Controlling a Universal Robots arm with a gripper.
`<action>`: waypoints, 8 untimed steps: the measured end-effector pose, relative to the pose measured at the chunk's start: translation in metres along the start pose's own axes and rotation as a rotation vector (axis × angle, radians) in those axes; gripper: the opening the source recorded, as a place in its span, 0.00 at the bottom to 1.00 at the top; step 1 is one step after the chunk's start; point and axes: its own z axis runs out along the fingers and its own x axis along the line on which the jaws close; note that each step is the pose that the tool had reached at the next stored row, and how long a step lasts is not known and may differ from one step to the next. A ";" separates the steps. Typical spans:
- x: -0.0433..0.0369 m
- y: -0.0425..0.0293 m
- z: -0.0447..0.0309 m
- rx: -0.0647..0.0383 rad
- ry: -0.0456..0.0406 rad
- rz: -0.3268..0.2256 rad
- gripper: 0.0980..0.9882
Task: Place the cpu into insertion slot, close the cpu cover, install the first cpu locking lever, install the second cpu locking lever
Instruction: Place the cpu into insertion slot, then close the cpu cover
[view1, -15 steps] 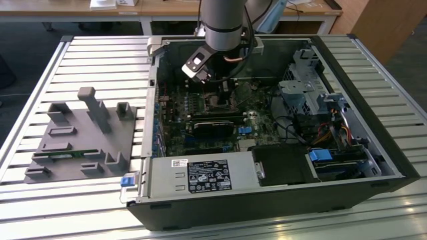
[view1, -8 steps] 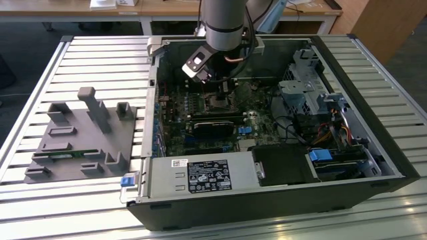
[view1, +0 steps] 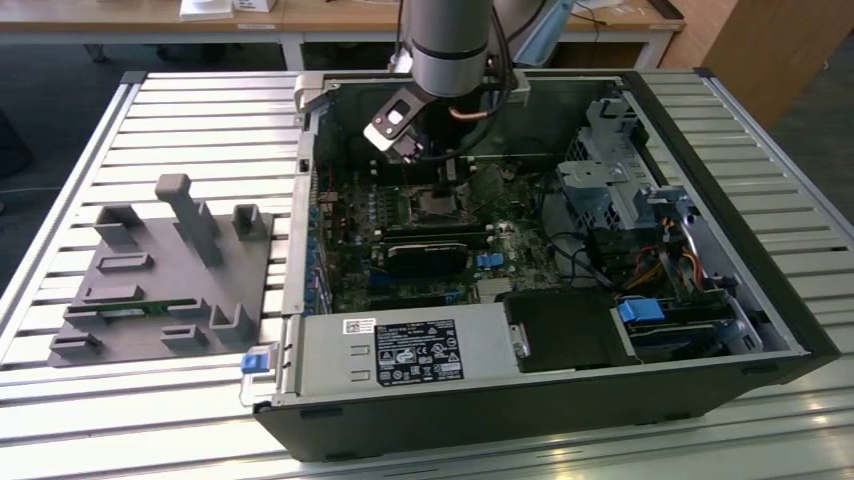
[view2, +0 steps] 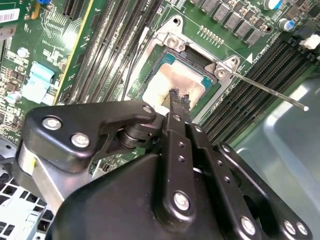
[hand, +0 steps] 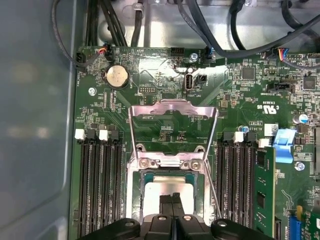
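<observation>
The cpu (hand: 170, 184), a silvery square with pale paste smears (view2: 172, 80), lies in the insertion slot (view2: 150, 67) on the green motherboard. The cpu cover (hand: 172, 107), a thin silver frame with a big window, stands flipped open behind the slot on its hinge. One locking lever (view2: 265, 90), a thin metal rod, sticks out unlatched beside the slot. My gripper (view2: 179, 98) hangs right over the chip's near edge, black fingers pressed together, nothing between them (hand: 172, 197). In the exterior view the gripper (view1: 447, 168) is inside the open computer case above the slot (view1: 438, 205).
Long black memory slots (hand: 97, 185) flank the socket on both sides (hand: 237, 180). A black module (view1: 427, 255), a power supply (view1: 400, 352) and drive cages (view1: 607, 180) crowd the case. A grey parts fixture (view1: 160, 270) sits on the slatted table at the exterior view's left.
</observation>
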 end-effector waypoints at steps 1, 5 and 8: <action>0.0000 0.0001 -0.0012 0.000 -0.0001 0.000 0.02; 0.0000 0.0002 -0.0045 0.000 -0.0002 0.000 0.02; 0.0001 0.0003 -0.0079 0.000 -0.0001 0.000 0.02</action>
